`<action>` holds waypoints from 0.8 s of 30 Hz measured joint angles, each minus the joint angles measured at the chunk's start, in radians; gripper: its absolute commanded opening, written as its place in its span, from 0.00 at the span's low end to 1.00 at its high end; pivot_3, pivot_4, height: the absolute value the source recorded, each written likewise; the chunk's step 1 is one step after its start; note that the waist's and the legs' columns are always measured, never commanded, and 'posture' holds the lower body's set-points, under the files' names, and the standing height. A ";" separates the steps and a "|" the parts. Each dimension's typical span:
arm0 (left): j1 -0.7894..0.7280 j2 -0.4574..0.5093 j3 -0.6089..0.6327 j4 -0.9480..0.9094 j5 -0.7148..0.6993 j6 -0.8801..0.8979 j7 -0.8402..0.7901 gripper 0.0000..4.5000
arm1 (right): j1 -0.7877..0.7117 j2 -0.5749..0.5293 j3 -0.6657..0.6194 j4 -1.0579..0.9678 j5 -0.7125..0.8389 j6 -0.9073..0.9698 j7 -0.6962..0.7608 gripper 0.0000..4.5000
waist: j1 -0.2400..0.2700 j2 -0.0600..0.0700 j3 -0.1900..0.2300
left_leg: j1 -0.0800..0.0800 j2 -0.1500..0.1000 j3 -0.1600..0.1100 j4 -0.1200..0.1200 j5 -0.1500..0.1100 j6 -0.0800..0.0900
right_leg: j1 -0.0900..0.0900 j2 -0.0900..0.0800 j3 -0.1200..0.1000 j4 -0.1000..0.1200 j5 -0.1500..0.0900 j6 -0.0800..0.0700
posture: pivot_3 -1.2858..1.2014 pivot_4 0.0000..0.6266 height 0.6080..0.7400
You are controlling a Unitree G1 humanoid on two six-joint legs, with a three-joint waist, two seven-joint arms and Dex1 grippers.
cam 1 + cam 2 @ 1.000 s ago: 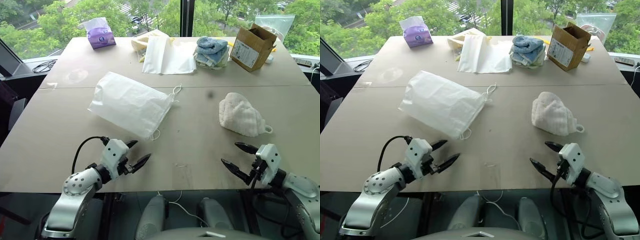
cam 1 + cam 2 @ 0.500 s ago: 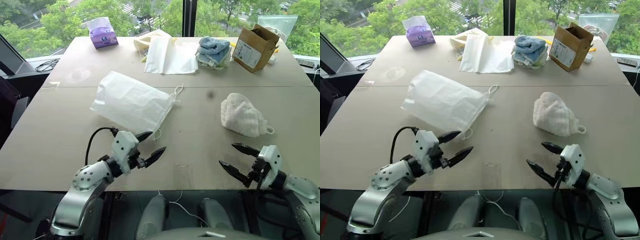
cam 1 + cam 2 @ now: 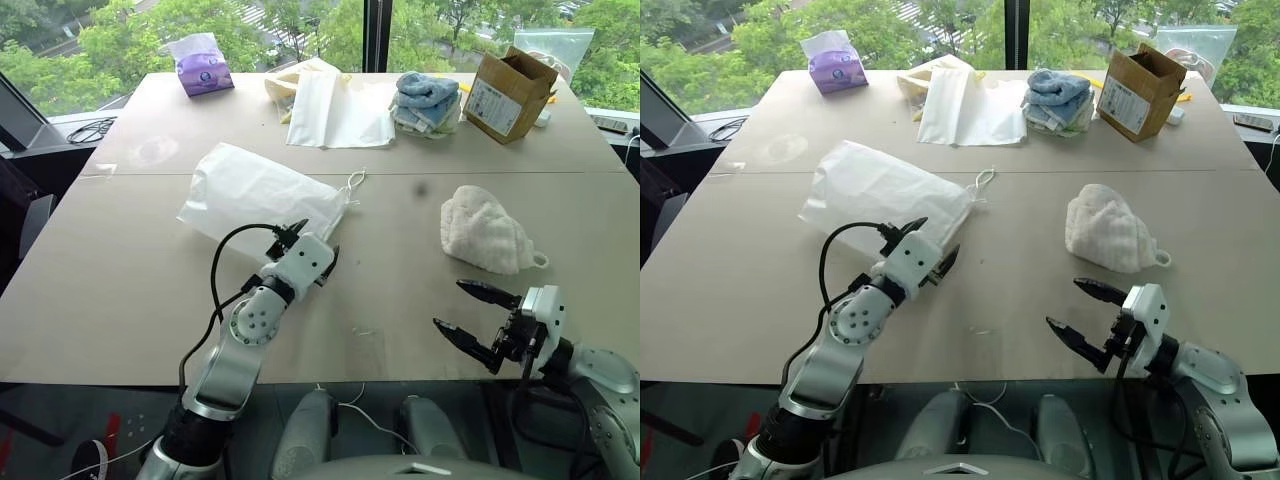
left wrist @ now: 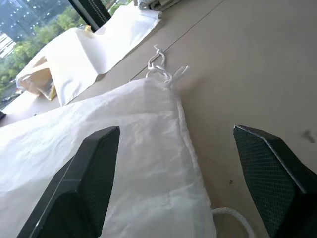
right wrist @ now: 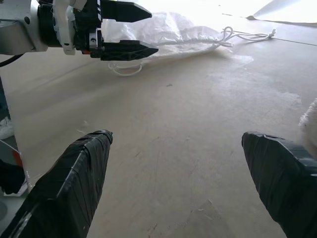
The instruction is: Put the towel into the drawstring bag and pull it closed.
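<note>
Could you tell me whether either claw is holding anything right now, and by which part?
Nothing is held. The left claw is open at the bag's mouth end; the right claw is open over bare table, short of the towel.

Left gripper (image 3: 312, 243) and its arm cover near corner of drawstring bag (image 3: 250, 195); cord loop there hidden in head views. Left wrist view: bag cut by picture edges, cord loop (image 4: 233, 215) cut at bottom. Right wrist view: towel (image 5: 310, 116) only sliver at edge. Label on cardboard box (image 3: 492, 106) too small to read. Plastic bag (image 3: 550, 45) partly hidden by cardboard box.
</note>
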 measured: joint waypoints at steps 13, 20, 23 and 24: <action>-0.004 -0.012 -0.010 0.035 0.248 0.074 0.083 0.84 | -0.013 -0.005 0.000 0.000 0.000 0.001 -0.007 0.99 | 0.000 0.000 0.000 | 0.000 0.000 0.000 0.000 0.000 0.000 | 0.000 0.000 0.000 0.000 0.000 0.000 | 0.52 0.24 1.00; 0.004 -0.023 -0.015 0.051 0.254 0.081 0.048 0.84 | -0.018 -0.005 -0.001 0.000 -0.001 0.001 -0.016 0.99 | 0.000 0.000 0.000 | 0.000 0.000 0.000 0.000 0.000 0.000 | 0.000 0.000 0.000 0.000 0.000 0.000 | 0.52 0.24 1.00; 0.007 -0.013 -0.016 0.051 0.253 0.066 0.026 0.84 | -0.020 -0.005 0.000 0.000 -0.001 0.001 -0.020 0.99 | 0.000 0.000 0.000 | 0.000 0.000 0.000 0.000 0.000 0.000 | 0.000 0.000 0.000 0.000 0.000 0.000 | 0.52 0.24 1.00; 0.007 -0.011 -0.015 0.051 0.253 0.062 0.019 0.84 | -0.021 -0.005 0.000 0.000 -0.001 0.001 -0.022 0.99 | 0.000 0.000 0.000 | 0.000 0.000 0.000 0.000 0.000 0.000 | 0.000 0.000 0.000 0.000 0.000 0.000 | 0.52 0.24 1.00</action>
